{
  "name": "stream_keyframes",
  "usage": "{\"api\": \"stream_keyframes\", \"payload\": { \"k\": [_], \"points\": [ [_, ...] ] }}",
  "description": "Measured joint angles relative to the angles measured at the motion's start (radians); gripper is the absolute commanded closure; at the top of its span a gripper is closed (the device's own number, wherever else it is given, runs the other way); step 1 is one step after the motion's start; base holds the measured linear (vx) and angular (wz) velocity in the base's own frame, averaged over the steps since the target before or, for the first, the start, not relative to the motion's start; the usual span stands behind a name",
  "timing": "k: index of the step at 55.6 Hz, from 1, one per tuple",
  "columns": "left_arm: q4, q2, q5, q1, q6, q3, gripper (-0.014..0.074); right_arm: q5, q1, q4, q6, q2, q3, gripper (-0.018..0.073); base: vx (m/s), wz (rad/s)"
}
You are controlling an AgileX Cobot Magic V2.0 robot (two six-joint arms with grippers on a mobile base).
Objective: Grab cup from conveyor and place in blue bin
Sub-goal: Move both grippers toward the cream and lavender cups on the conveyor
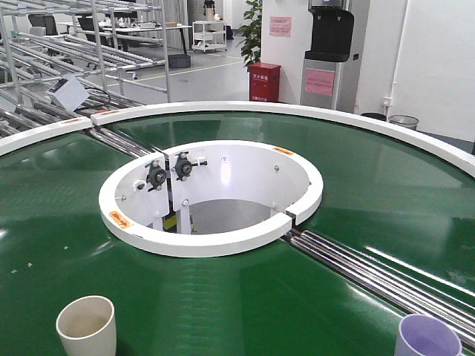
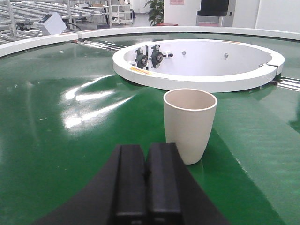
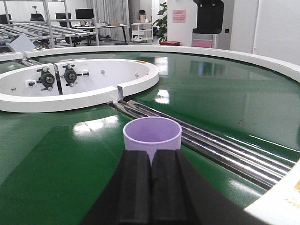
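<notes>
The cream cup (image 2: 190, 124) and purple cup (image 3: 152, 136) stand upright on the conveyor (image 1: 371, 193), just ahead of the closed, empty left fingers (image 2: 131, 178) and right fingers (image 3: 136, 183). Likely light, rigid, smooth; grip mid-wall.

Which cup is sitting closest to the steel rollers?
The purple cup, ahead of the right gripper, beside the rollers; the cream cup stands on plain green belt.

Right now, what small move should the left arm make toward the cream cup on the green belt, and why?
Probably open the left gripper first: its black fingers are pressed together, while the upright cream tapered cup stands untouched on the dark green conveyor belt just ahead in the wrist view.
</notes>
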Motion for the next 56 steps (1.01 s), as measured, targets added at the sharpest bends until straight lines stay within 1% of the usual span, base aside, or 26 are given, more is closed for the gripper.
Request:
{"api": "stream_keyframes", "payload": {
  "k": [36,47,56],
  "points": [
    [0.000,0.000,-0.003,0.000,0.000,0.000,0.0594,-0.001,0.000,0.000,-0.001,0.000,0.000,0.0568,0.00,0.00],
    [0.000,0.000,-0.036,0.000,0.000,0.000,0.0594,-0.001,0.000,0.000,-0.001,0.000,0.000,0.0568,0.00,0.00],
    [0.000,0.000,-0.097,0.000,0.000,0.000,0.0594,-0.002,0.000,0.000,-0.001,0.000,0.000,0.0568,0.00,0.00]
  ]
}}
